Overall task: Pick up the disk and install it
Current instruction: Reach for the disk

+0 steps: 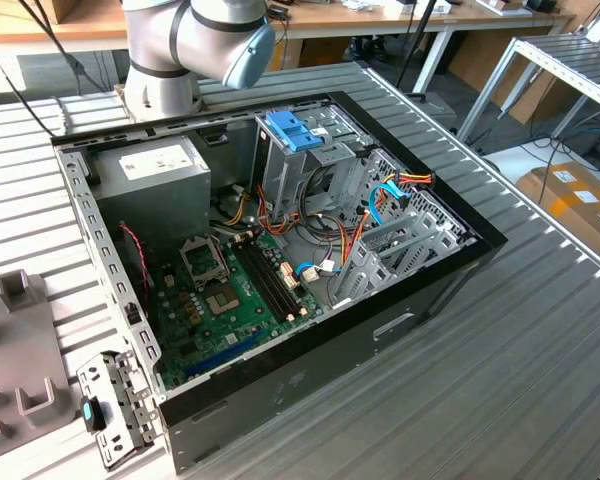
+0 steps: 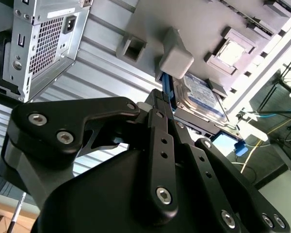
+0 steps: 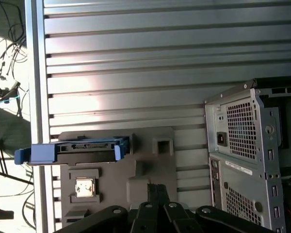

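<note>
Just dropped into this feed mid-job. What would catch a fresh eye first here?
The open computer case dominates the exterior view, green motherboard bared and a blue latch atop its drive cage. In the first wrist view the disk in its light-blue carrier lies on a grey fixture tray on the ribbed table, apart from the shut gripper.

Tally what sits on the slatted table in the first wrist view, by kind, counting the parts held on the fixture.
disk in light-blue carrier, on the fixture: 1
square silver chip, in a fixture recess: 1
grey fixture: 1
computer case, rear side showing: 1
Total: 4
</note>
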{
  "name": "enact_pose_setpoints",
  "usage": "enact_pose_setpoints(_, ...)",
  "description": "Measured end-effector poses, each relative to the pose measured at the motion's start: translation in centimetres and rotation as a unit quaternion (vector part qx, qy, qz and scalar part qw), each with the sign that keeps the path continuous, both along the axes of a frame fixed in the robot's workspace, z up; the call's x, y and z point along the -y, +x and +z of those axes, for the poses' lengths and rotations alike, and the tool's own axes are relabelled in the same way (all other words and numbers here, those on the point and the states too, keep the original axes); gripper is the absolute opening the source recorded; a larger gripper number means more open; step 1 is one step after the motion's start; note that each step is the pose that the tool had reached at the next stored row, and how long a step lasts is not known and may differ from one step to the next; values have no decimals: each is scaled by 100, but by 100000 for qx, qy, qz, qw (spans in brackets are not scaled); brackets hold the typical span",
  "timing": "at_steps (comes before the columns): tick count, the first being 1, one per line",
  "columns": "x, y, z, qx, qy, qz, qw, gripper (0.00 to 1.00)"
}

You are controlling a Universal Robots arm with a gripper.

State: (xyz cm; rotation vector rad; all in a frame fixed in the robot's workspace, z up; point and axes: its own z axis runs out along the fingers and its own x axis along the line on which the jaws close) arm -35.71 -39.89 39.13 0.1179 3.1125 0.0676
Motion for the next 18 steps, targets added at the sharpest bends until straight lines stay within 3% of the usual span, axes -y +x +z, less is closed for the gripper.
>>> enact_pose_setpoints(12,0,-256,-7,-6,-1,0,100000,11)
enact_pose_setpoints(18,0,-291,-7,-5,-3,-6,100000,11)
